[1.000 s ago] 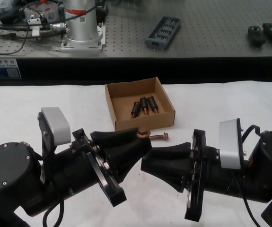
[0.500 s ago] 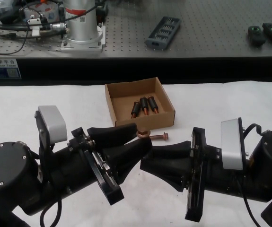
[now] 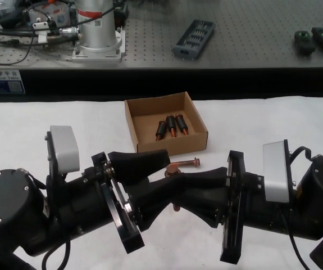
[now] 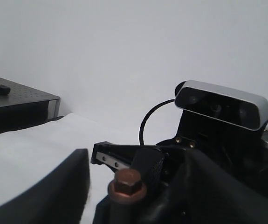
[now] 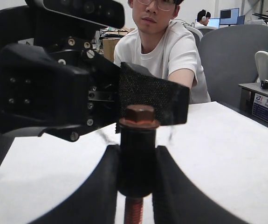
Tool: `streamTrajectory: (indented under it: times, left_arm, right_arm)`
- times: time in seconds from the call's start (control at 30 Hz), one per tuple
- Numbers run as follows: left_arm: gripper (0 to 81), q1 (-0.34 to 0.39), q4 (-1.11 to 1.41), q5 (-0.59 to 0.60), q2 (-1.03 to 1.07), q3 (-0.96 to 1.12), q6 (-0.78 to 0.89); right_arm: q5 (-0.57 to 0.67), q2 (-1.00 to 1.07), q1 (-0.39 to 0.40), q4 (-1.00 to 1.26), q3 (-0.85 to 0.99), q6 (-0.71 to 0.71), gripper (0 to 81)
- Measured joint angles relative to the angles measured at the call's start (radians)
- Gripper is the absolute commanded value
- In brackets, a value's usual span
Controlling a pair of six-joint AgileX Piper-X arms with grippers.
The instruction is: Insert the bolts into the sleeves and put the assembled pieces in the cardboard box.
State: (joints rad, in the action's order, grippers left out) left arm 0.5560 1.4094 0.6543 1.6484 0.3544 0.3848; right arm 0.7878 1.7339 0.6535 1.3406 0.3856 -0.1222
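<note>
Between the two arms a copper bolt (image 5: 139,114) stands in a black sleeve (image 5: 136,158), its thread showing below. My right gripper (image 5: 135,184) is shut on that sleeve. In the high view the right gripper (image 3: 179,183) comes in from the right. My left gripper (image 3: 162,173) faces it from the left, open, with a finger on each side of the bolt head (image 4: 127,185). A loose bolt (image 3: 191,163) lies on the white cloth in front of the cardboard box (image 3: 169,146). Three assembled pieces (image 3: 171,126) lie in the box.
Behind the white cloth runs a perforated metal bench with a metal post (image 3: 96,28), a dark rack (image 3: 194,36) and two small black parts (image 3: 313,39). Open cloth lies left and right of the box.
The left gripper's fingers have spread apart. The bolt now sits deeper in the sleeve, with its thread out below. The right arm has barely moved.
</note>
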Motion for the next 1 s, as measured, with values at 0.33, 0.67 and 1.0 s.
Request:
streamTrajectory:
  times: [0.33, 0.67, 1.0]
  left_arm:
    - [47.0, 0.0, 0.017, 0.0, 0.0, 0.0, 0.008]
    - [15.7, -0.076, 0.118, -0.044, 0.0, -0.042, 0.072]
    - [0.6, -0.099, 0.109, -0.289, 0.0, -0.088, 0.028]
  right_arm:
    - [0.0, 0.0, -0.001, 0.0, 0.0, 0.002, 5.7]
    - [0.0, 0.0, -0.047, 0.0, 0.0, -0.016, 5.7]
    - [-0.015, 0.0, -0.049, 0.067, 0.0, -0.17, 5.7]
